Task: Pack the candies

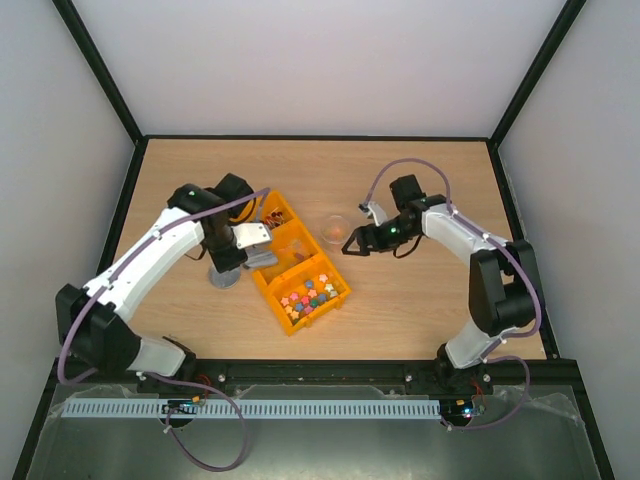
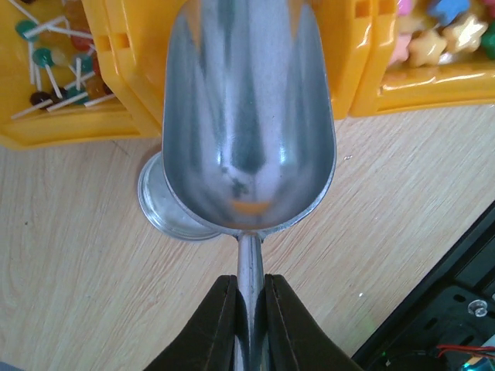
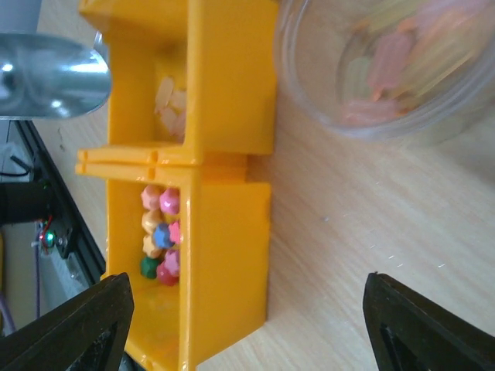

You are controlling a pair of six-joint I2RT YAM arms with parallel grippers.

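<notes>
- While the left hand [image 2: 249,292] clenched the metal scoop [image 2: 247,116] by its handle, the right hand [image 3: 247,313] hung released.
- The candies [image 3: 172,104], light and slippery, likely suited scooping.

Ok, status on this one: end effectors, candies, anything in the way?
Left end effector shut on scoop, scoop empty. Right end effector open near clear bowl. Candies in yellow tray compartments. No obstruction visible.

Bowl [image 3: 309,116] contents blurred, perhaps candies [image 3: 383,66], rim cropped

Wood tbl [image 1: 400,310], white walls [image 1: 320,60], blk frame [image 1: 100,68]
</notes>
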